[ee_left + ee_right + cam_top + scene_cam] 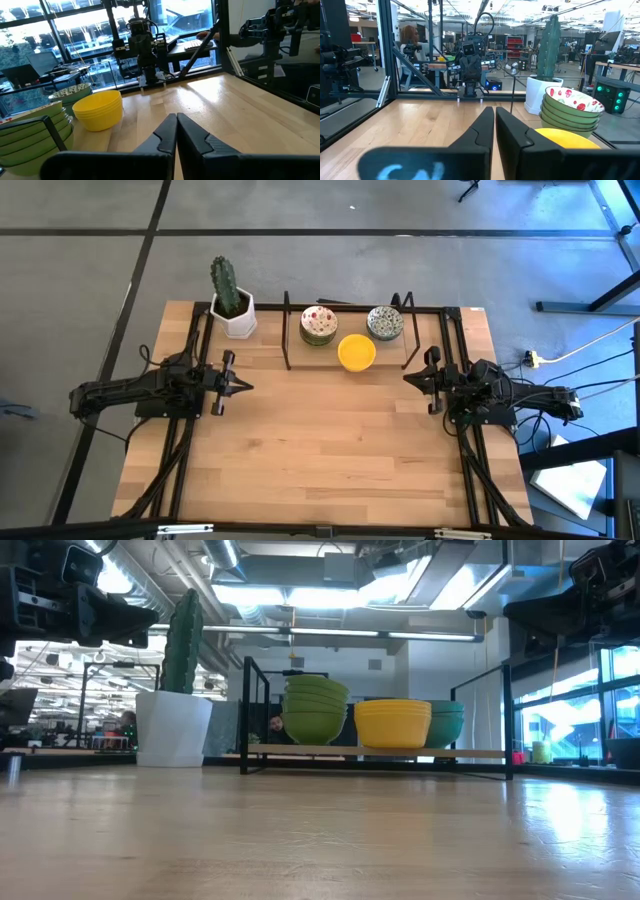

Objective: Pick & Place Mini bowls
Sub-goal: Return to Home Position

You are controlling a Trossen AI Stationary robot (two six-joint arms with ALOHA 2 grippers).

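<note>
Three stacks of mini bowls stand at the table's far edge inside a black wire frame: red-flecked white bowls with green outsides (319, 324) (571, 107), plain yellow bowls (356, 351) (98, 110) (393, 723), and grey-green patterned bowls (385, 323) (70, 92). My left gripper (246, 387) (176, 118) hovers shut over the table's left side, pointing right. My right gripper (407, 377) (495, 111) hovers shut on the right side, pointing left. Both are apart from the bowls.
A cactus in a white pot (231, 302) stands at the far left corner beside the frame (288, 330). Bare wooden tabletop (320, 440) stretches between the arms and toward the near edge. A person sits in the room beyond the table (410, 37).
</note>
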